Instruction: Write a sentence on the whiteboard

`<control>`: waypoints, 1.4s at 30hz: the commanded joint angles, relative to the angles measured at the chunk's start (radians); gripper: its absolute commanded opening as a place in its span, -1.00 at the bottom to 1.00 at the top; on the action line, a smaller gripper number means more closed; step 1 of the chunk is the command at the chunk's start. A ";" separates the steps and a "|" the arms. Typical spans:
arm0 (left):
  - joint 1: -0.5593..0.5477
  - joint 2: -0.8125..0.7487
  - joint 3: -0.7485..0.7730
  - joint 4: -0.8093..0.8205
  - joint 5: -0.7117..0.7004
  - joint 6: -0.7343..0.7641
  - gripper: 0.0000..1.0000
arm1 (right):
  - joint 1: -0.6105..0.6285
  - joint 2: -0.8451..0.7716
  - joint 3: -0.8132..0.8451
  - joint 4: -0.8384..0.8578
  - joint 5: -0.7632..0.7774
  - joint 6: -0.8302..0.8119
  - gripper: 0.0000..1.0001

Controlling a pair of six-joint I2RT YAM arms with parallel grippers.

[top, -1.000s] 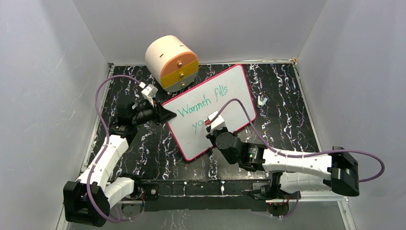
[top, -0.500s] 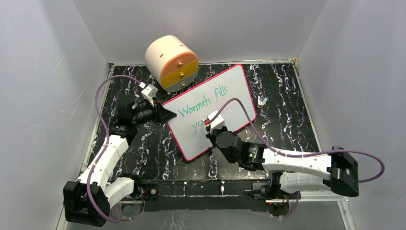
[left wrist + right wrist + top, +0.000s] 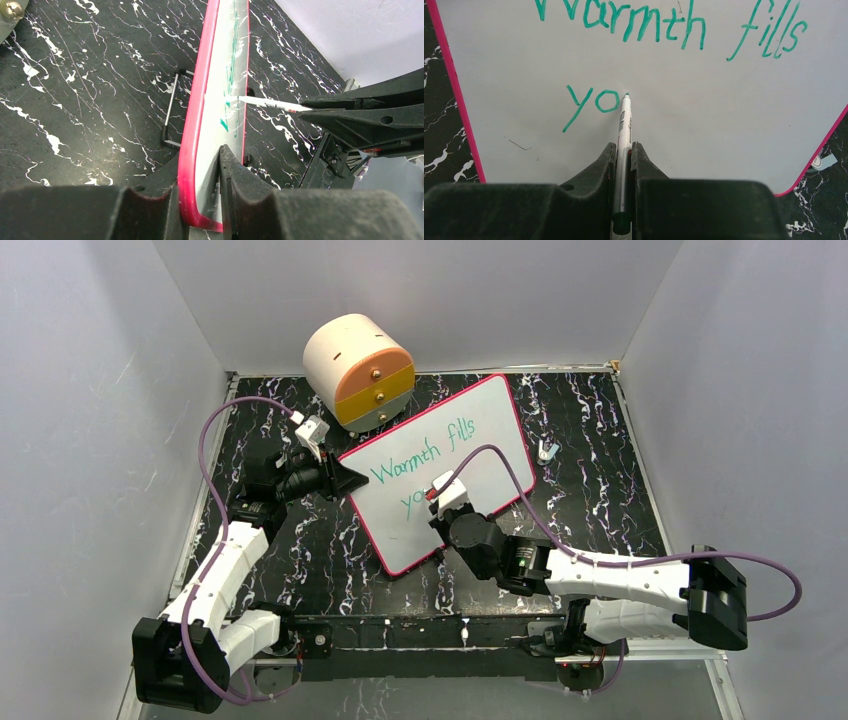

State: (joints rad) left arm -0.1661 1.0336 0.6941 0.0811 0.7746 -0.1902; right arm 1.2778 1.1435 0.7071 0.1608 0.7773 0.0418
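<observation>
The whiteboard [image 3: 400, 535], white with a red-pink rim, lies slanted at mid-table. My left gripper [image 3: 345, 480] is shut on its left edge; the left wrist view shows the rim [image 3: 197, 110] clamped between the fingers of that gripper [image 3: 200, 165]. The sentence [image 3: 669, 27] in green reads "Warmth fills", with "yo" [image 3: 591, 105] on a second line. My right gripper [image 3: 623, 147] is shut on a white marker [image 3: 624, 125], whose green tip touches the board just right of the "o". From the top, the right gripper [image 3: 440, 495] hides the end of that line.
A cream cylindrical drawer unit [image 3: 358, 370] with orange and grey drawers stands just behind the board's far left corner. A small metal clip [image 3: 546, 450] lies right of the board. A thin metal bracket [image 3: 170, 112] shows under the board. White walls enclose the black marbled table.
The right gripper with the marker has edged slightly towards the far left over the second line. The left gripper and the board have not moved.
</observation>
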 commanded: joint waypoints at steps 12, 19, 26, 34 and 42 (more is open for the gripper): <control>-0.017 0.048 -0.058 -0.165 -0.129 0.161 -1.00 | -0.009 -0.029 0.020 -0.125 -0.007 0.081 -1.00; -0.018 0.048 -0.058 -0.165 -0.129 0.161 -1.00 | -0.017 -0.031 -0.002 -0.043 0.057 0.054 -1.00; -0.018 0.048 -0.058 -0.165 -0.129 0.161 -1.00 | -0.032 -0.031 -0.008 0.024 0.048 0.020 -1.00; -0.018 0.048 -0.058 -0.166 -0.129 0.160 -1.00 | -0.039 -0.033 -0.007 0.070 0.035 -0.003 -1.00; -0.018 0.046 -0.060 -0.165 -0.130 0.161 -1.00 | -0.043 -0.031 0.003 0.007 0.013 0.028 -1.00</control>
State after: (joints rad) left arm -0.1661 1.0340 0.6941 0.0814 0.7753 -0.1898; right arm 1.2385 1.1255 0.7040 0.1593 0.7963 0.0494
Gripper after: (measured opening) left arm 0.196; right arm 0.177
